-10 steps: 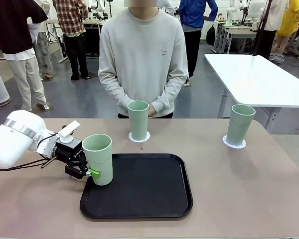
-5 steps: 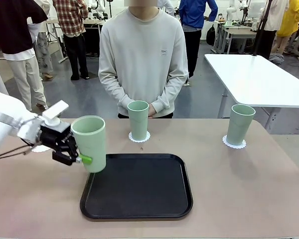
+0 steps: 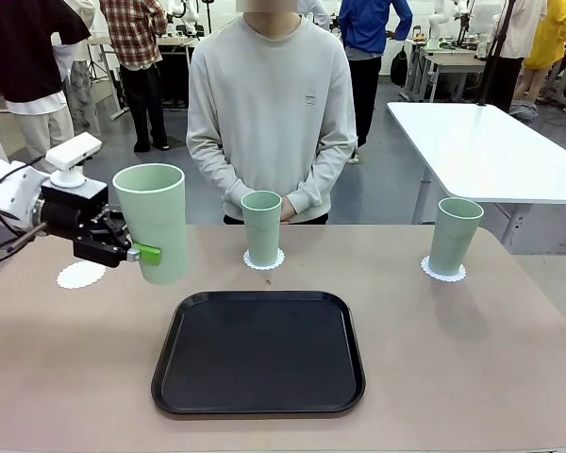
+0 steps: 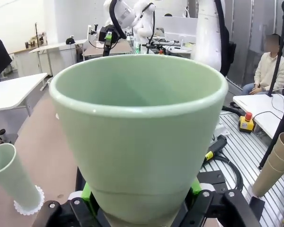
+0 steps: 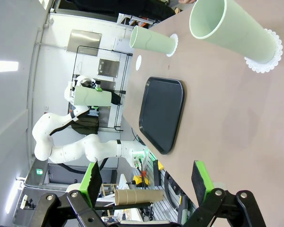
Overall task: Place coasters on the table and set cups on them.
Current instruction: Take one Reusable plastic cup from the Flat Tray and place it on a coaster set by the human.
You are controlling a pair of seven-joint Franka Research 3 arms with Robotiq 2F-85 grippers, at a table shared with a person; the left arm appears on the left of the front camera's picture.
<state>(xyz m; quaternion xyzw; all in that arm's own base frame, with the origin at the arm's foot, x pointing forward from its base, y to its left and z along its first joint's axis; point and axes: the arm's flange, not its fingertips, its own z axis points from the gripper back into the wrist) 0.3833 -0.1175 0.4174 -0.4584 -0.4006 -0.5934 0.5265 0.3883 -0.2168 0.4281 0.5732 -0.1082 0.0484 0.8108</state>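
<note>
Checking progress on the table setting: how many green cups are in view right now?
3. One cup is held in the air by the left gripper, one stands on a coaster before the person, one on a coaster at the right.

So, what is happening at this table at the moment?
The robot's left gripper holds a tall pale mint-green plastic cup in the air, near a bare white lacy paper coaster on the beige-pink table. Two more such cups, one in the middle and one on the right, stand on their own coasters. The black rounded tray holds nothing. The right gripper is open, holding nothing. A person in a grey sweatshirt stands watching with hands clasped.
</note>
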